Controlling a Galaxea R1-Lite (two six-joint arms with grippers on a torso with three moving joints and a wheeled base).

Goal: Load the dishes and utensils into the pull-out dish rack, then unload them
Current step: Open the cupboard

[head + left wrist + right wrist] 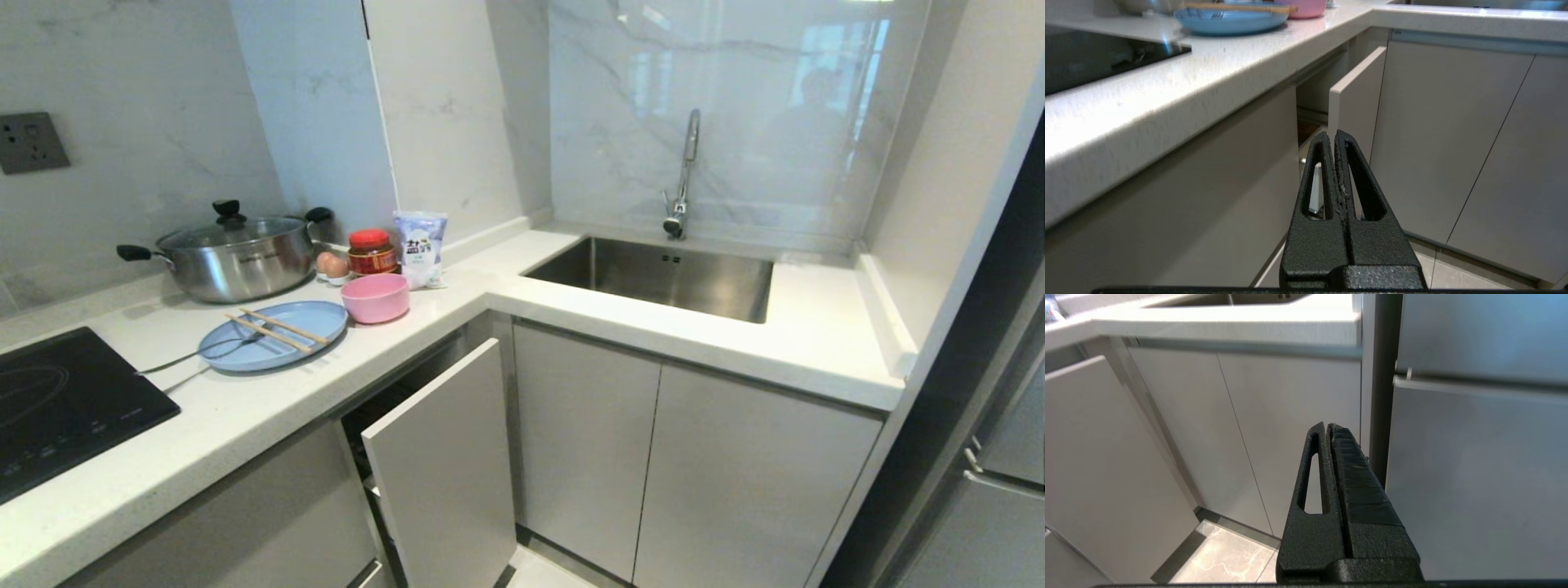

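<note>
Two black grippers sit low before the cabinet fronts, both outside the head view. The left gripper (1334, 136) has its jaws clenched on nothing, tips pointing at the edge of the pale pull-out cabinet front (445, 465), which stands drawn partway out at lower centre of the head view, a dark gap showing beside it. The right gripper (1327, 428) is likewise pressed shut and empty, in open air before closed cabinet doors, beside a steel appliance front.

At middle left of the head view, the flat round light-blue plate (273, 335) lies near the white countertop's (245, 408) front edge, with the light-brown wooden chopsticks (277, 328) across it. Slim silver utensil handles (175, 363) reach from the plate toward the black cooktop (57, 400). The matte pink round bowl (375, 297) sits just beside the plate.
</note>
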